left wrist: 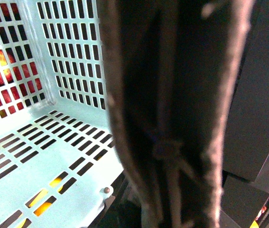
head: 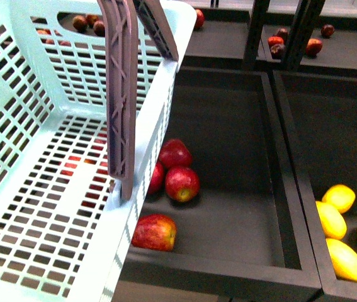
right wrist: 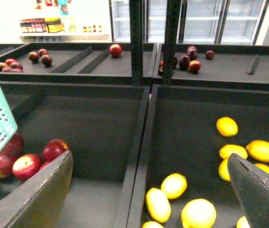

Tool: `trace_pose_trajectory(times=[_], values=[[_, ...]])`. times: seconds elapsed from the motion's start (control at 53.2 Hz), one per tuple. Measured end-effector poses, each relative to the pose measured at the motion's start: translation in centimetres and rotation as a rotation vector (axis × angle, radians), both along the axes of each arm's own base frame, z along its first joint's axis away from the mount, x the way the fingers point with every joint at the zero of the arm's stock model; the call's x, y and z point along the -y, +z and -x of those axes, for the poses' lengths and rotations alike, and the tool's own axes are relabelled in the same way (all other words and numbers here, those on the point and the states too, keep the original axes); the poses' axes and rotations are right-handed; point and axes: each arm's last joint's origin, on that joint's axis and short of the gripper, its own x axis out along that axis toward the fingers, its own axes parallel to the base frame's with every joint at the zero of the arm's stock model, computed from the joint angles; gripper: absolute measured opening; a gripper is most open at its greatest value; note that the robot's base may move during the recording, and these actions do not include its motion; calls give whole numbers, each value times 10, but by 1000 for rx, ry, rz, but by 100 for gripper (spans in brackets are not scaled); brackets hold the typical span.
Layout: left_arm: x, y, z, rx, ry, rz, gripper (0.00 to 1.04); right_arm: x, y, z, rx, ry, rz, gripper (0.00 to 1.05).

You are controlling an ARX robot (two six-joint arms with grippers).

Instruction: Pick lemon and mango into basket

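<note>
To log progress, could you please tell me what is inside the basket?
No fruit shows inside the basket; red and yellow seen through its slots lies outside it. Its handles hide part of the floor.

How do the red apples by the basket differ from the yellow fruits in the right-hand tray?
The red apples are round, red with yellowish patches; the yellow fruits are plain yellow and mostly oval or elongated. The red apples cluster in the middle tray, close by the basket; the yellow fruits lie in the right tray, apart from it. Both lie loose on dark tray floors; the basket holds neither.
</note>
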Motion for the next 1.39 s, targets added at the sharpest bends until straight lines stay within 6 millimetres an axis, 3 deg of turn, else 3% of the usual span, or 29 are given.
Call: trace_pose_trajectory(times=[0.113,0.188,0.244,0.357,0.451,0.583,0.733,0.978,1.147,1.392], values=[[11,2,-10,-76,-91,-180,6,0,0,0,0,-4,0,96],[35,8,-41,-37,-228,-424,6,0,0,0,0,-3,0,96],[47,10,-61,-12,-270,-505,6,0,0,0,0,-3,0,96],[71,19,-94,37,-313,-498,6,0,0,0,0,-4,0,96],[88,26,-103,63,-367,-437,6,0,0,0,0,-4,0,96],[117,34,-104,91,-463,-402,6,0,0,0,0,-4,0,96],[147,28,-98,92,-537,-378,6,0,0,0,0,-4,0,96],[176,22,-76,132,-633,-305,6,0,0,0,0,-4,0,96],[187,17,-63,124,-723,-289,6,0,0,0,0,-4,0,96],[185,16,-64,124,-700,-304,6,0,0,0,0,-4,0,96]])
